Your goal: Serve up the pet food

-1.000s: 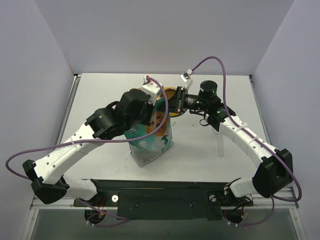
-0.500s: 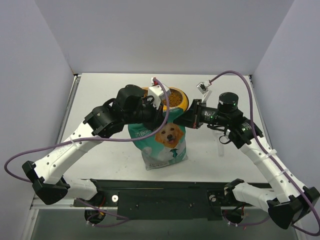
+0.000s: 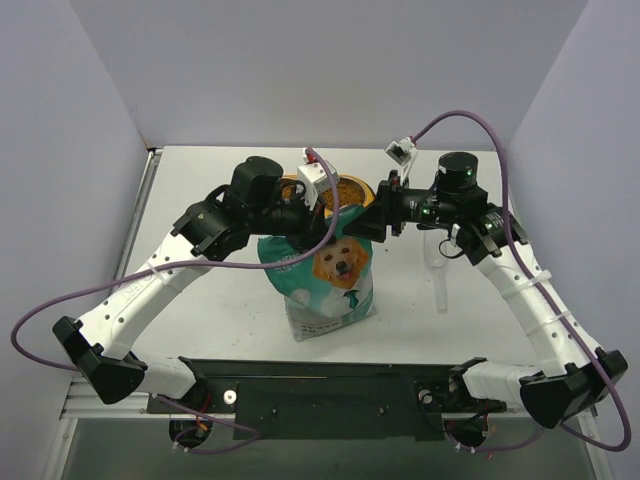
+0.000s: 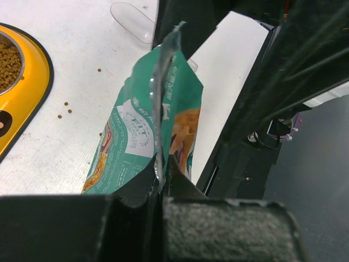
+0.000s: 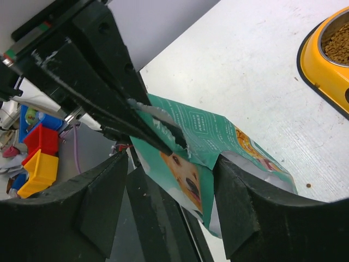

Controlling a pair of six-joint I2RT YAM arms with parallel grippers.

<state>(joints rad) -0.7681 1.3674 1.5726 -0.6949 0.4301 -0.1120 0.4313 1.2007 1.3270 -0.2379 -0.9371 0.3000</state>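
Observation:
The pet food (image 4: 7, 64) is brown kibble in a bowl of the yellow feeder (image 4: 34, 93), also seen as pet food (image 3: 349, 189) behind the bag. The teal-and-white bag (image 3: 332, 285) stands upright on the table. My left gripper (image 4: 161, 177) is shut on the bag's torn top edge (image 4: 163, 82). In the right wrist view my right gripper (image 5: 172, 191) stands open, with the bag's upper corner (image 5: 204, 158) between its fingers (image 5: 242, 207) and not pinched. That view also shows pet food (image 5: 339, 45) in the feeder (image 5: 319, 68).
A few loose kibble pellets (image 4: 66, 107) lie on the white table beside the feeder. A clear plastic scoop (image 3: 440, 288) lies right of the bag and shows as a clear scoop (image 4: 132, 22) in the left wrist view. Grey walls close the table in.
My right gripper has opened and let go of the bag's top. The bag has come from tilted to upright, still held by the left gripper. Both arms shifted to the right.

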